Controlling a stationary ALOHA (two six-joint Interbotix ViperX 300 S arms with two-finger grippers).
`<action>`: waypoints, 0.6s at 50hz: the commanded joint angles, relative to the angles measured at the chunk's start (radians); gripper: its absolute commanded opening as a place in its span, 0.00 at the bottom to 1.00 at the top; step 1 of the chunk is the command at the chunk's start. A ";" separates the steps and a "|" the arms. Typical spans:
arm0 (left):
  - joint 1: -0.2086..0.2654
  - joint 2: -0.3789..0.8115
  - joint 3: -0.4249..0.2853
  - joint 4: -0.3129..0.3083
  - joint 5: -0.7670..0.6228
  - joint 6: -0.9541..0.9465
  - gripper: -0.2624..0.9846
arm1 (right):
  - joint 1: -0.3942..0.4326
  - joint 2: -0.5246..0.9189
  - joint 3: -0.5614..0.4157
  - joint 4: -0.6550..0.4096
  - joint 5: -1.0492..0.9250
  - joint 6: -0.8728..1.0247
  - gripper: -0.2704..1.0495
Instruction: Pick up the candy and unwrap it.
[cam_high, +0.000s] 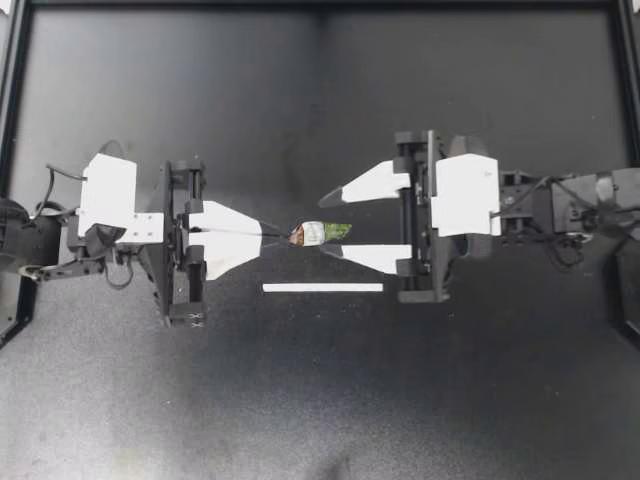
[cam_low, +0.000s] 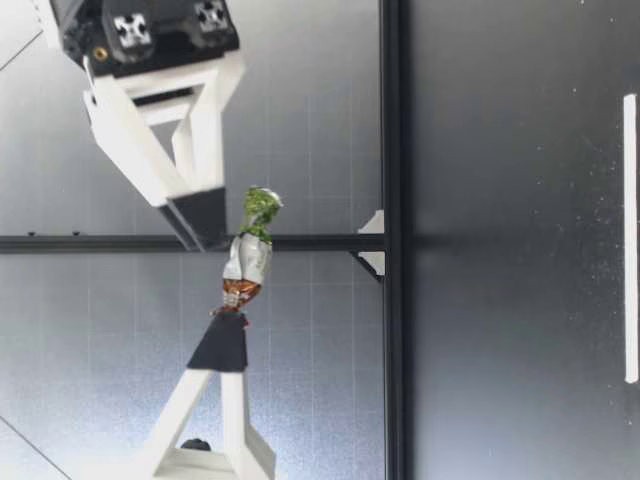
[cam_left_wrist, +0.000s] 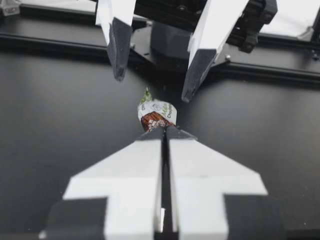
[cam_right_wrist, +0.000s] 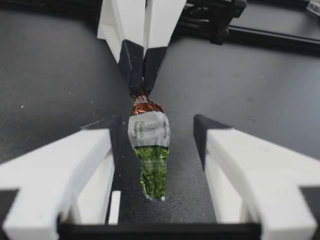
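My left arm (cam_high: 110, 215) reached in toward the middle of the dark tabletop (cam_high: 320, 400), and its jaws were pressed together on the coppery brown twisted end of the candy (cam_high: 320, 233). They held it clear of the surface. Seen from table height, the candy (cam_low: 250, 255) hung well above the tabletop and lay roughly level, its brown twist pinched in the left jaws and its green foil end pointing toward the right jaws. My right arm (cam_high: 465, 195) came in from the opposite side with its jaws spread wide apart. In the right wrist view the candy (cam_right_wrist: 148, 145) sat in the gap between them, its silvery white band in the middle and the crumpled green tail pointing back toward the wrist, with neither jaw clearly gripping it. From the left wrist view, the candy (cam_left_wrist: 156, 114) stuck out just ahead of the closed left jaws, with the two dark tips of the right jaws beyond it on either side. A thin white strip (cam_high: 322, 288) lay flat on the tabletop near the candy.
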 joint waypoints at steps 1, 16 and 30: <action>0.000 -0.020 -0.018 0.000 -0.006 -0.002 0.06 | 0.006 -0.005 -0.031 -0.003 -0.008 0.000 0.65; 0.000 -0.020 -0.020 0.000 -0.006 0.000 0.06 | 0.012 0.020 -0.048 -0.003 0.012 0.000 0.65; 0.000 -0.018 -0.020 0.008 -0.006 0.003 0.06 | 0.012 0.031 -0.057 -0.002 0.043 0.006 0.53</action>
